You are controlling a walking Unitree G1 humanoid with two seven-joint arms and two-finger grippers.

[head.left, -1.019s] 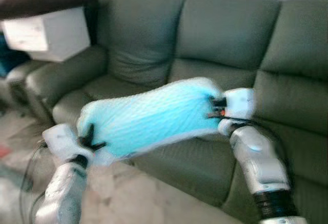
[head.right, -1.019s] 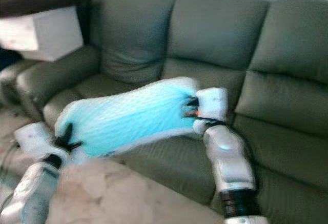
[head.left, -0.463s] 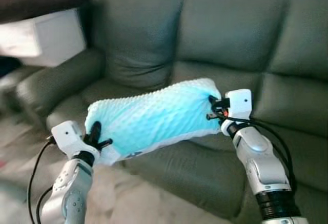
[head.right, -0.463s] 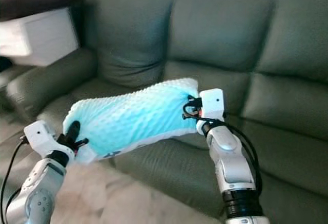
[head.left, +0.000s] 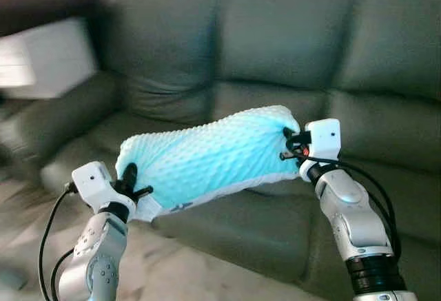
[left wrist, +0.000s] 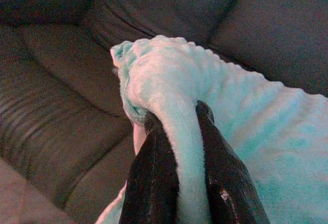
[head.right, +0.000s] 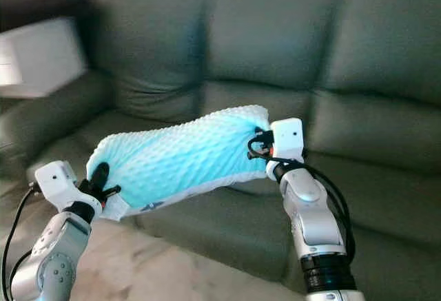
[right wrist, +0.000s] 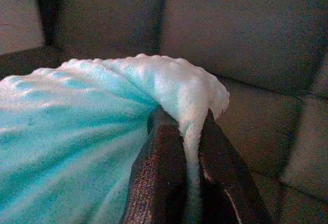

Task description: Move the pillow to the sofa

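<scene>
- Left gripper [head.left: 132,185] is seen closed on the lower left end of the pillow [head.left: 207,156]; in the left wrist view a fold of plush is pinched between the two black fingers [left wrist: 154,183].
- Right gripper [head.left: 288,144] is closed on the upper right end; in the right wrist view a thin ridge of fabric is squeezed between its fingers [right wrist: 159,172].
- Pillow: light blue, dimpled, white underside showing. It is held in the air between both grippers, tilted, right end higher.
- Pillow is carried in front of the sofa [head.left: 289,46], above the seat cushions, not resting on them.
- Sofa: grey-green, three back cushions.
- White box [head.left: 41,56] is noted at far left by the armrest, blurred.
</scene>
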